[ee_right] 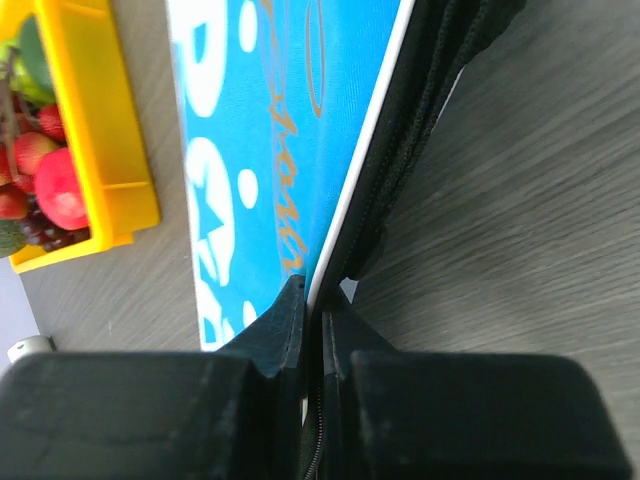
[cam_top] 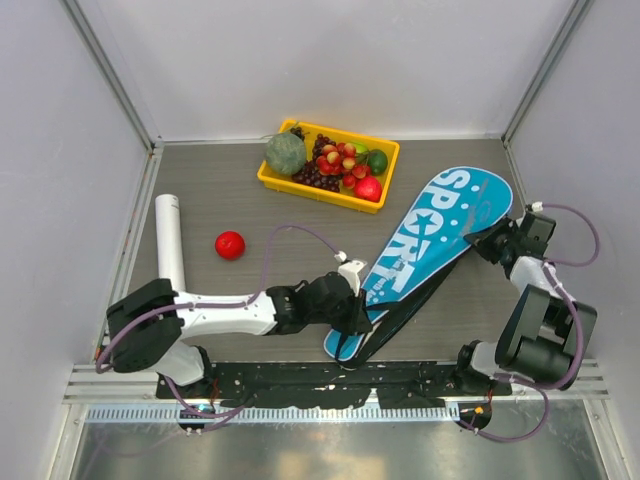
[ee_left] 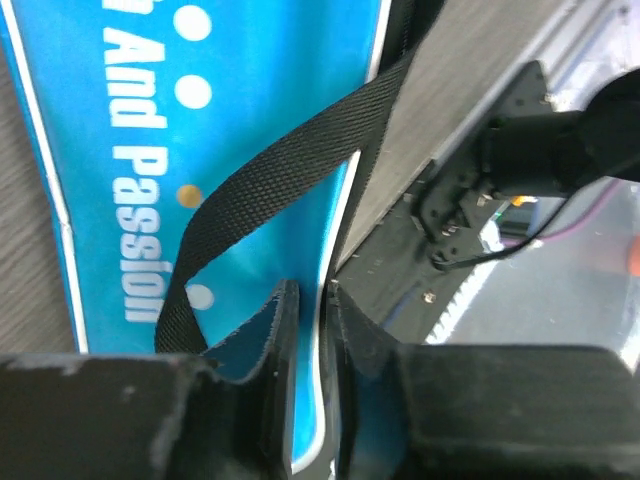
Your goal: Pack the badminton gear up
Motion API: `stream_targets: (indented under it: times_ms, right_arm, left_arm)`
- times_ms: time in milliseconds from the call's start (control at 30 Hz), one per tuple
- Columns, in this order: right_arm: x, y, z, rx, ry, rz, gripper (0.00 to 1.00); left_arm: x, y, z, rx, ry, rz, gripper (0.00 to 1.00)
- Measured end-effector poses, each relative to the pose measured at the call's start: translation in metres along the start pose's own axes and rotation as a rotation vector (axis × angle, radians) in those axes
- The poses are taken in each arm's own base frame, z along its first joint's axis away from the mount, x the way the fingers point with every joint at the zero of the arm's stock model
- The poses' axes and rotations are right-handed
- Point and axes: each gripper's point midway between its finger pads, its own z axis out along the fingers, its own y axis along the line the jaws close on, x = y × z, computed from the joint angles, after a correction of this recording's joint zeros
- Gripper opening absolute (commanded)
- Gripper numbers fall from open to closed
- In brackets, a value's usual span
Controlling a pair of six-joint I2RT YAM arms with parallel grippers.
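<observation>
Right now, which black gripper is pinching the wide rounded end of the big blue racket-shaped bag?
The right gripper, on the blue bag's broad head edge; the left gripper pinches the narrow end beside the black strap.

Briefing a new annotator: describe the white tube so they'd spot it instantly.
Look at the table's left edge. The tube lies along it, just beyond the left arm's base, a red ball to its right. It is the only plain white cylinder; ball, tray and bag are brightly coloured.
</observation>
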Motion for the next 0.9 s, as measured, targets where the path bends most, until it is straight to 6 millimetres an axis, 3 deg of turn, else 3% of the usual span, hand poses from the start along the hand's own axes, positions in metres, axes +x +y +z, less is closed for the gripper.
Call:
stream_targets:
  times_ms: [133, 233, 267, 367, 500, 600, 700, 900]
  right_arm:
    - [-0.018, 0.036, -0.026, -0.027, -0.049, -0.081, 0.06]
    - [-0.036, 0.080, -0.041, -0.077, -0.080, -0.188, 0.05]
    - [-0.047, 0.095, -0.049, -0.094, -0.106, -0.229, 0.05]
    - [-0.056, 0.136, -0.064, -0.147, -0.138, -0.343, 0.05]
    - [-0.070, 0.190, -0.093, -0.209, -0.178, -0.498, 0.05]
    - [-0.082, 0.235, -0.119, -0.276, -0.214, -0.604, 0.05]
    - [-0.088, 0.278, -0.142, -0.361, -0.268, -0.739, 0.05]
    - [-0.067, 0.338, -0.171, -0.505, -0.286, -1.022, 0.05]
  left_arm:
    - [-0.013, -0.024, -0.017, 0.079, -0.043, -0.003, 0.47]
    - [-0.029, -0.039, -0.036, 0.121, -0.105, 0.010, 0.60]
    - [-0.037, -0.042, -0.045, 0.121, -0.132, 0.020, 0.61]
    - [-0.059, -0.048, -0.067, 0.097, -0.198, 0.057, 0.63]
    - [-0.105, -0.051, -0.110, 0.045, -0.318, 0.105, 0.64]
    - [-0.145, -0.037, -0.151, -0.025, -0.430, 0.100, 0.64]
    - [-0.181, -0.009, -0.197, -0.129, -0.550, 0.072, 0.67]
    - [-0.209, 0.054, -0.264, -0.344, -0.670, -0.044, 0.75]
